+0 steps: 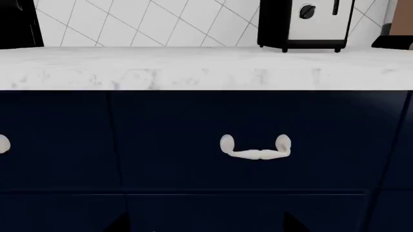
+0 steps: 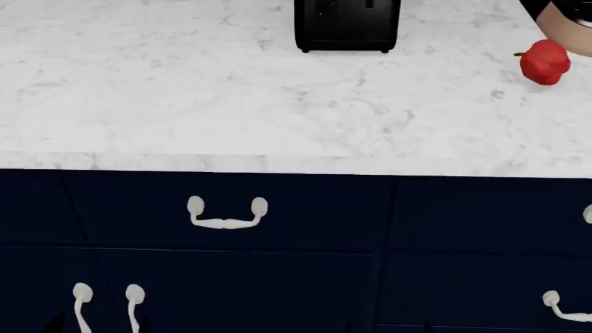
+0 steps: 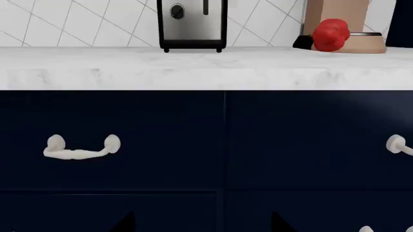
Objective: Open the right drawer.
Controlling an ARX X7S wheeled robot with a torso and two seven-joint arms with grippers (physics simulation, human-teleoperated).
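Note:
The right drawer (image 2: 306, 208) is a dark navy flat front under the marble counter edge, and it sits flush with its neighbours. Its cream-white bail handle (image 2: 224, 215) hangs on two round knobs. The left wrist view faces that handle (image 1: 255, 150) straight on, at a distance. In the right wrist view the handle (image 3: 82, 150) lies off to one side. My left gripper (image 1: 206, 227) and right gripper (image 3: 203, 227) are both open. Only their dark fingertips (image 1: 119, 225) (image 3: 125, 223) show at the frame edge, far apart with nothing between them. Neither gripper touches the drawer.
A black and silver toaster (image 2: 347, 24) stands at the back of the white marble counter (image 2: 185, 104). A red pepper (image 2: 544, 61) lies beside a tan bowl (image 3: 361, 47). Another navy drawer (image 2: 490, 215) adjoins on the right. Cabinet doors with upright white handles (image 2: 82, 298) sit below.

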